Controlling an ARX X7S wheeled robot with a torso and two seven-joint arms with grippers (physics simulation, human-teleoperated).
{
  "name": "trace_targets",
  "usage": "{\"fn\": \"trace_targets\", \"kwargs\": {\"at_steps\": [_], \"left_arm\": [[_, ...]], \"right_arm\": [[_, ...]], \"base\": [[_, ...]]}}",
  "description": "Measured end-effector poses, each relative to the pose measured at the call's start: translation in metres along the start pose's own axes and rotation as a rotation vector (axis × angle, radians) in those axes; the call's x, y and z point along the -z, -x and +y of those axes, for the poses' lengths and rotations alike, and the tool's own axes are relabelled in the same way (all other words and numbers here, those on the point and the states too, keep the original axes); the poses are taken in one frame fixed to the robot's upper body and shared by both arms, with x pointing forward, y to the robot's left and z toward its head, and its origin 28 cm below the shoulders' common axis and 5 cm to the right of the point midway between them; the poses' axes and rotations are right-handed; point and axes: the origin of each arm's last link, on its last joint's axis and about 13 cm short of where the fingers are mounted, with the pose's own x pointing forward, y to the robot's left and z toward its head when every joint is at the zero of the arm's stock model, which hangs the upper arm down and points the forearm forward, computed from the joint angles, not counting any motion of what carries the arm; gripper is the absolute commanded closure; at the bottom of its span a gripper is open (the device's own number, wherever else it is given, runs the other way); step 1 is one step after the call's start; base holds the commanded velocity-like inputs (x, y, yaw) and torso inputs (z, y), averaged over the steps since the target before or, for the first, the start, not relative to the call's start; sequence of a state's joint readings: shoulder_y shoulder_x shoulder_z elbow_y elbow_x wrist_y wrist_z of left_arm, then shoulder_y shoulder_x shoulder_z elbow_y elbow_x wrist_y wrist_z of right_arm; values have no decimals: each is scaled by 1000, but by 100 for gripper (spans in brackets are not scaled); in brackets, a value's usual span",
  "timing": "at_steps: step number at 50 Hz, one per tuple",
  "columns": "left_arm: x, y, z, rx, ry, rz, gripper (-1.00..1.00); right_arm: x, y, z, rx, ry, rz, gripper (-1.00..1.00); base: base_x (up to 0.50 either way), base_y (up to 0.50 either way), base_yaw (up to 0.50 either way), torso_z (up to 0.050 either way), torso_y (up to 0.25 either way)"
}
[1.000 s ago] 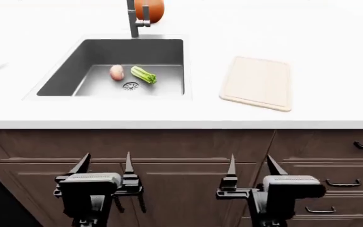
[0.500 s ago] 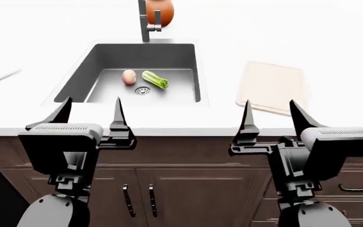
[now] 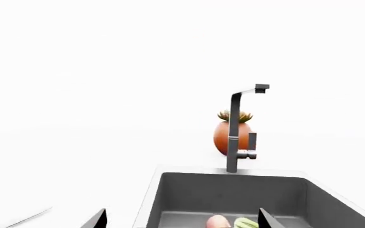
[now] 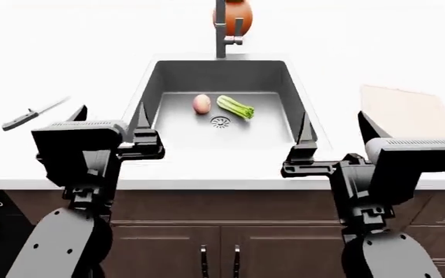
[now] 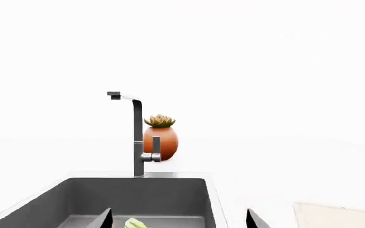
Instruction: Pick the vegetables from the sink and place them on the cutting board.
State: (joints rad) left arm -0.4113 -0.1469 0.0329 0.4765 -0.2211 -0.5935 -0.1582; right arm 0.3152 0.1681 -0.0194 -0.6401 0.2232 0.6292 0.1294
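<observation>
The pinkish-tan onion [image 4: 201, 103] and the light green celery [image 4: 235, 107] lie side by side on the floor of the grey sink [image 4: 154, 81], just behind the round drain [image 4: 220, 121]. The onion [image 3: 217, 222] and celery [image 3: 246, 223] also show in the left wrist view; the celery [image 5: 135, 223] shows in the right wrist view. The pale cutting board [image 4: 404, 110] lies on the counter right of the sink. My left gripper [image 4: 108, 119] is open and empty at the sink's front left corner. My right gripper [image 4: 334, 126] is open and empty at the front right corner.
A tall grey faucet [image 4: 222, 29] stands behind the sink, with an orange-potted succulent [image 4: 240, 14] behind it. A knife [image 4: 33, 114] lies on the white counter [image 4: 53, 63] to the left. Brown cabinet doors [image 4: 222, 249] are below the counter edge.
The view has risen and shifted, so the sink now sits centred and nearer. Both grippers have come up from in front of the cabinets to the sink's front corners, still open.
</observation>
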Motion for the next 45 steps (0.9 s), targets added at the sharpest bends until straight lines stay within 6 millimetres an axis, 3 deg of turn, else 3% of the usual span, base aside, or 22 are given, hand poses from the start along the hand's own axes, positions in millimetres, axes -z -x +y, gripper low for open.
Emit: {"fn": "trace_targets", "kwargs": {"at_steps": [12,18,28,45], "left_arm": [[-28,-98,6,-96,21,88,-100],[-42,-129,11,-132,36,130,-100],[-59,-151,12,-156,38,158,-100],[-72,-162,13,-174,29,178,-100]], "right_arm": [[-25,-91,-15,33,41,102,-100],[-38,-122,-24,73,34,151,-100],[-53,-145,-31,111,10,196,-100],[-61,-160,-32,127,10,252,-100]], "base": [[483,174,0,0,0],[500,21,0,0,0],[500,0,0,0,2],[500,0,0,0,1]]}}
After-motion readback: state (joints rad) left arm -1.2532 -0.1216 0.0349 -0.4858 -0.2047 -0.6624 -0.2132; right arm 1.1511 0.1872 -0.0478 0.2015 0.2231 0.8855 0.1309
